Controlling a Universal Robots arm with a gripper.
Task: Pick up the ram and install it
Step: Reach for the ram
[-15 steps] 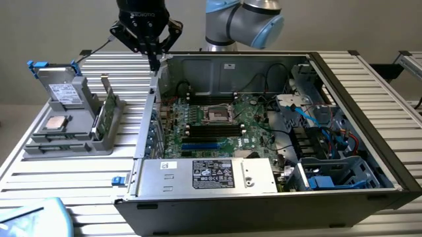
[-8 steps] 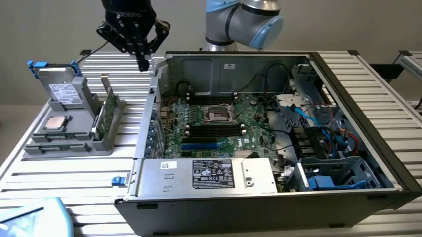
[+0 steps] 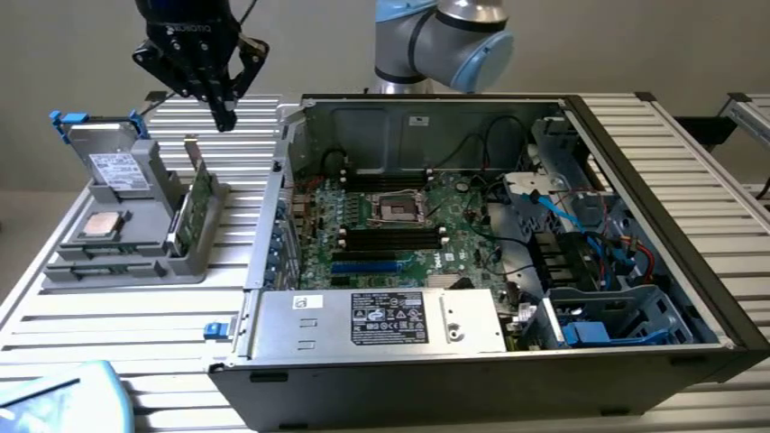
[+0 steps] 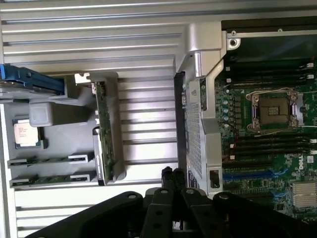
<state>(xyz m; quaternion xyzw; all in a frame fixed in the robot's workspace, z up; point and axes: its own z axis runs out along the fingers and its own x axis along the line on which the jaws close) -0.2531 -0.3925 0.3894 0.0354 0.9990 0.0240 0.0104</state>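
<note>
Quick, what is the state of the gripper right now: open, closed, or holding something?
Gripper: jaws closed, holding nothing. The ram sticks lie in the gray tray.

Ram sticks: two, side by side in the tray
Processor chip: one
Green card with bracket: one
Blue-handled drive: one
Grey tray: one, left of the exterior frame
Computer case: one, open
Power supply: one
</note>
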